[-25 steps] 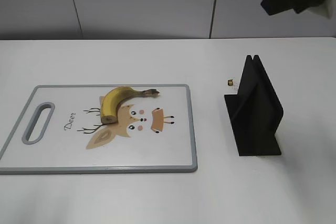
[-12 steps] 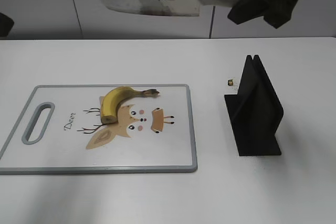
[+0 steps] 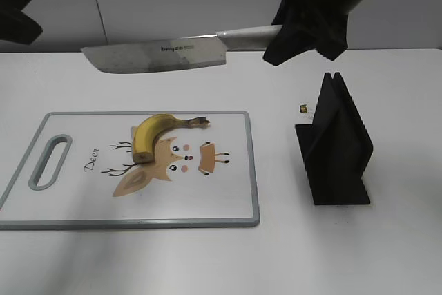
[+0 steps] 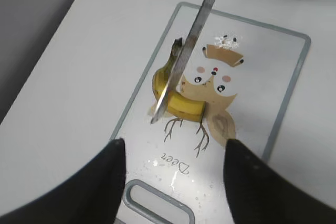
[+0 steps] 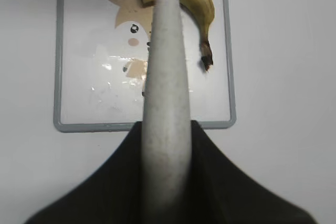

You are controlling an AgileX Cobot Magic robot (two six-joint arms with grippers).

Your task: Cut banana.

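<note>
A small curved yellow banana with a dark stem lies on the white cutting board, over the deer print; it also shows in the left wrist view and the right wrist view. My right gripper is shut on the pale handle of a cleaver knife, whose blade hangs in the air above and behind the banana. My left gripper is open and empty, high over the board's handle end; in the exterior view only a dark part of it shows at the top left.
A black knife stand stands on the white table right of the board. A tiny dark-and-yellow object lies beside the stand. The board's grey handle slot is at its left end.
My right gripper has swung the knife down and to the left, from the top of the view to just above the board. My left gripper has come into view at the top left.
</note>
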